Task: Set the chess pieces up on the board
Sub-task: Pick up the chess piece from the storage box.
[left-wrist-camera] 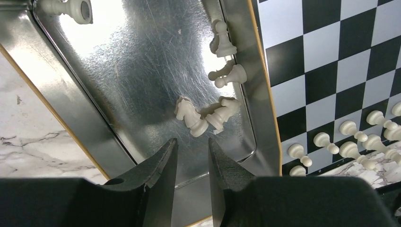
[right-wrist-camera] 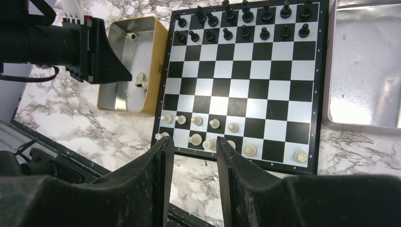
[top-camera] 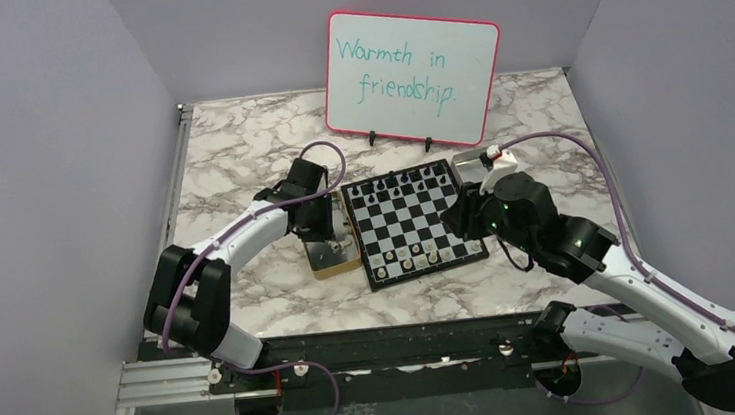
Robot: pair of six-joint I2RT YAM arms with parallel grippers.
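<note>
- Leftmost, the left arm [top-camera: 245, 228] rises from its base at the near edge of the counter [top-camera: 238, 149], folds at the elbow and stretches toward the far right, its wrist tipped down over a tan-walled tin [top-camera: 333, 261].
- The left jaws point into that tin, a little apart with a narrow gap between them, pinching no piece and hanging clear of its scratched metal floor.
- Loose cream pieces [left-wrist-camera: 191, 118] lie tipped over on the tin's floor: two touching just ahead of the jaws, two more against the wall nearest the board, and one at the far corner cut off by the frame edge.
- The board [right-wrist-camera: 241, 85] lies flat on the counter just beside the tin (whether the two touch I cannot tell).
- Black pieces [right-wrist-camera: 246, 19] stand along its two far rows; more cream pieces [right-wrist-camera: 196, 120] stand in its two near rows, mostly toward the tin side.
- Some near-row pieces are partly hidden behind the right jaws, so their kinds are hard to make out.
- The right arm [top-camera: 630, 275] comes in from the lower right, bent sharply, with its wrist held above the board's near right part.
- The right jaws point down at the near edge of the board, spread moderately and pinching nothing.
- A silver tray [right-wrist-camera: 364, 71] sits beside the board's right edge, cut off at the frame.
</note>
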